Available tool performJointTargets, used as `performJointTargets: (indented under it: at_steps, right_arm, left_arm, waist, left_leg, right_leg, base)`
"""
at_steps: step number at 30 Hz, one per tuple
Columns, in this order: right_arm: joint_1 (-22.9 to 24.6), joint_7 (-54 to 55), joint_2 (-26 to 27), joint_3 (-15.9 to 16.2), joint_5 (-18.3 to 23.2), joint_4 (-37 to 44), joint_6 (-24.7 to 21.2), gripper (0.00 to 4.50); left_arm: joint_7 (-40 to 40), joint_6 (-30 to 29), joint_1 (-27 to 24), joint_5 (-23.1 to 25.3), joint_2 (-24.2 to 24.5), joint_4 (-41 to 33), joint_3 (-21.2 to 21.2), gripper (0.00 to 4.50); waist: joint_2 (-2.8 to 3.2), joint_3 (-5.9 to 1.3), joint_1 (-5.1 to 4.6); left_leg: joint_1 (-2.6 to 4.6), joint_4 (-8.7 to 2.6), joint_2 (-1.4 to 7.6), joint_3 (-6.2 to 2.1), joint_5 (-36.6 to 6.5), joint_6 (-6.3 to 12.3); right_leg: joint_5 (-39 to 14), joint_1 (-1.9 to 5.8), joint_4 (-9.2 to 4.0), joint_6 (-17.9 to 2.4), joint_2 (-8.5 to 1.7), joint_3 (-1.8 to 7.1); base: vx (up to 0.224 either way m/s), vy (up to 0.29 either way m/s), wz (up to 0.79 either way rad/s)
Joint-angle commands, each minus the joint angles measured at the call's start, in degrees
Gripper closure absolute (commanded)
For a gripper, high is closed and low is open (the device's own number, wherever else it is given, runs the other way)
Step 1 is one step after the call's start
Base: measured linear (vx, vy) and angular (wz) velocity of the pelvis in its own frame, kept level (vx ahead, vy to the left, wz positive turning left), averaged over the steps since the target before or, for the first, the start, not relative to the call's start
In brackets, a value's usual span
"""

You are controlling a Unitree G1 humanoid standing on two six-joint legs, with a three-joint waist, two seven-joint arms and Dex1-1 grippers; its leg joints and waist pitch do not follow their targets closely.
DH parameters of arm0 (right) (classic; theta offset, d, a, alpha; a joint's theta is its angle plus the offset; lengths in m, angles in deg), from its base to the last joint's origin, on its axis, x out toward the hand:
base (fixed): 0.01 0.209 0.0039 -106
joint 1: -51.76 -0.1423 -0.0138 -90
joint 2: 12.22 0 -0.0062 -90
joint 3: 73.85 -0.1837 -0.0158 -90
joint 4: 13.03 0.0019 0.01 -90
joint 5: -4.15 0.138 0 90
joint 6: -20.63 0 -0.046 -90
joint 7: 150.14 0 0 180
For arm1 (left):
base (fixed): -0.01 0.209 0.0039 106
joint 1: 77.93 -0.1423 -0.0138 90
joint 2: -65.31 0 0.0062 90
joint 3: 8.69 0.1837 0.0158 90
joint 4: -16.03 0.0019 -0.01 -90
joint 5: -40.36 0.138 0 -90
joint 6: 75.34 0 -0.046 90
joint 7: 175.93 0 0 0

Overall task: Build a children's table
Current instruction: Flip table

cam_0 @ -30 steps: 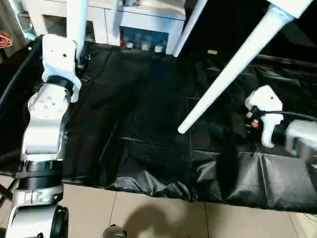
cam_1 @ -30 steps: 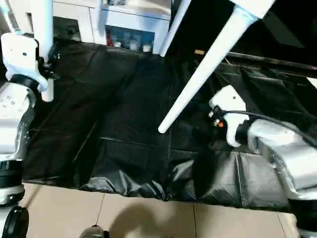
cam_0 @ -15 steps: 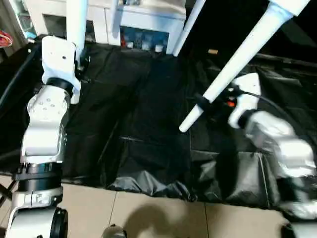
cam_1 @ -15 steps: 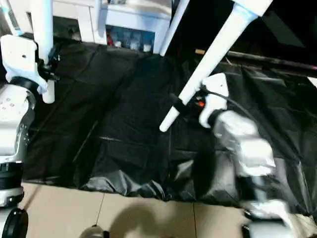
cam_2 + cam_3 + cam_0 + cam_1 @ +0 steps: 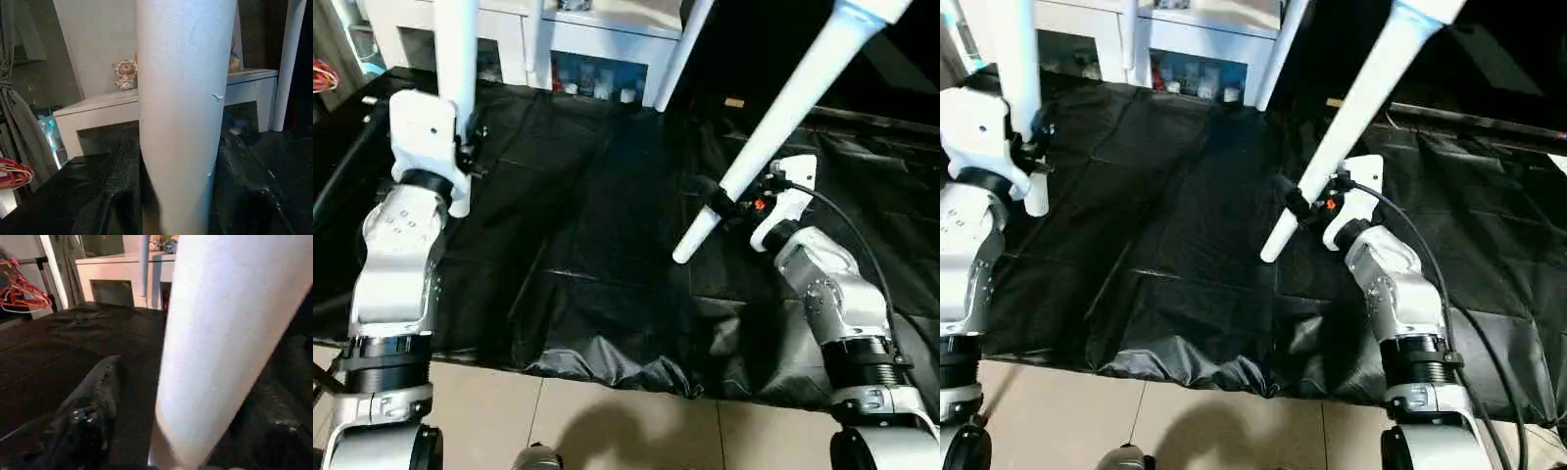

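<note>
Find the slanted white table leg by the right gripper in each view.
Left eye view: slanted leg runs from the upper right down to centre.
Right eye view: same leg, right of centre.
Left wrist view: cannot tell.
Right wrist view: leg close up.
Shared landmark: black sheet.

Right in front of your right wrist camera stands a white table leg (image 5: 220, 347), leaning across the frame, with one black finger (image 5: 90, 406) of your right gripper (image 5: 161, 450) beside it and black plastic sheeting (image 5: 63, 342) spread beneath both. Beyond the leg, past the sheeting's far edge, you see a white cabinet (image 5: 122, 271), and well off to the finger's side of the leg hangs a bunch of red hangers (image 5: 22, 284).
</note>
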Motion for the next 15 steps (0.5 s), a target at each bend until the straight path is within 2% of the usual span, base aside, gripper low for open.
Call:
performJointTargets:
  at_steps: [1,11,15]
  right_arm:
    - [0.2,-1.6,0.2,0.0,0.1,0.7,2.0,1.73]
    - [3.8,-3.4,0.5,1.2,-1.3,2.7,4.9,2.55]
    - [5.6,-3.1,0.5,1.3,-1.8,4.1,5.6,2.88]
  left_arm:
    - [-0.5,2.1,0.3,0.1,0.1,-2.3,1.2,2.86]
    - [-1.3,4.2,-1.9,-0.7,-0.7,-1.3,1.7,2.86]
    - [-2.6,6.0,-3.3,-1.9,-1.4,-0.4,1.9,2.86]
  waist:
    - [0.84,-4.49,-0.36]
    - [0.85,-4.29,-0.32]
    - [0.83,-4.35,-0.22]
  left_leg:
    - [1.34,-4.81,1.28,-0.15,-13.0,-2.65]
    - [1.53,-5.09,1.38,-0.23,-16.0,-2.91]
    - [1.43,-5.15,1.37,-0.31,-15.7,-2.76]
  right_leg:
    - [-10.5,2.93,-3.75,-7.5,-2.99,2.84]
    - [-14.0,2.69,-4.34,-6.5,-3.04,2.84]
    - [-13.0,2.8,-4.24,-6.6,-2.96,2.85]
  base:
    - [0.0,0.0,0.0]
    - [0.0,0.0,0.0]
    - [0.0,0.0,0.0]
